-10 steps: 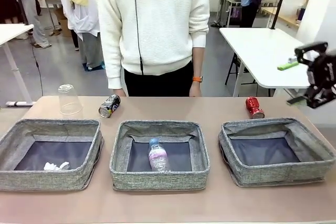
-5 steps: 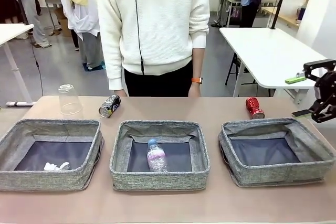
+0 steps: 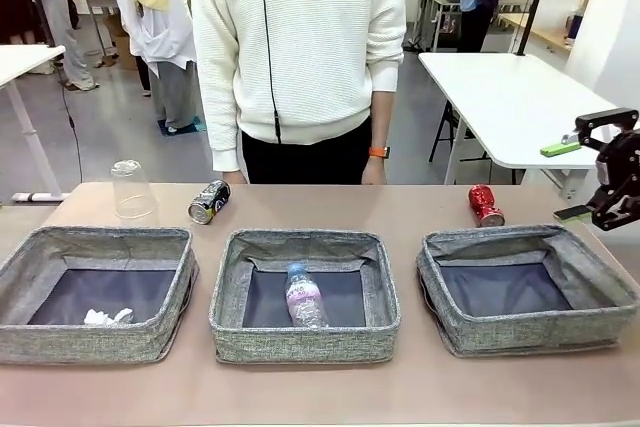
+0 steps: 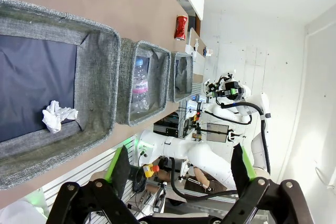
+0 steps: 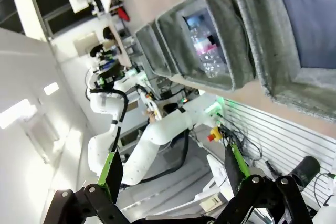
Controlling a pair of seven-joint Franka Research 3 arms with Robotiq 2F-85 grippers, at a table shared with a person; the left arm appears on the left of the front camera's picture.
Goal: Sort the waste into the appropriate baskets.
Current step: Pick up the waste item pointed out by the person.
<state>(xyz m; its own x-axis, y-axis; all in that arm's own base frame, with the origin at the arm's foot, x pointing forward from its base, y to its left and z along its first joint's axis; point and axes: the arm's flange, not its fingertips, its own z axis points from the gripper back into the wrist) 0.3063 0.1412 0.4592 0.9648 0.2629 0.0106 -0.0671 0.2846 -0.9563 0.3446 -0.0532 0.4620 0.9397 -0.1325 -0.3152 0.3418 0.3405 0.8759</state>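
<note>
Lower and farther right than a second ago, the right gripper (image 3: 563,182) hangs near the table's (image 3: 400,209) far right corner, seemingly just outside it, with jaws spread and empty.

Front view: person (image 3: 300,47) at the far edge; inverted clear plastic cup (image 3: 130,190) near the far left corner; black-silver can (image 3: 208,201) lying beside it; red can (image 3: 485,205) behind the right basket (image 3: 520,235).

The paper ball (image 3: 105,317) lies in the left basket (image 3: 100,237) and the bottle (image 3: 303,295) in the middle basket (image 3: 300,239).

Left wrist view: left gripper (image 4: 179,165), spread wide, looks along the basket row from off the left edge, with the robot's base below the near edge.

White tables (image 3: 500,97) stand behind.
</note>
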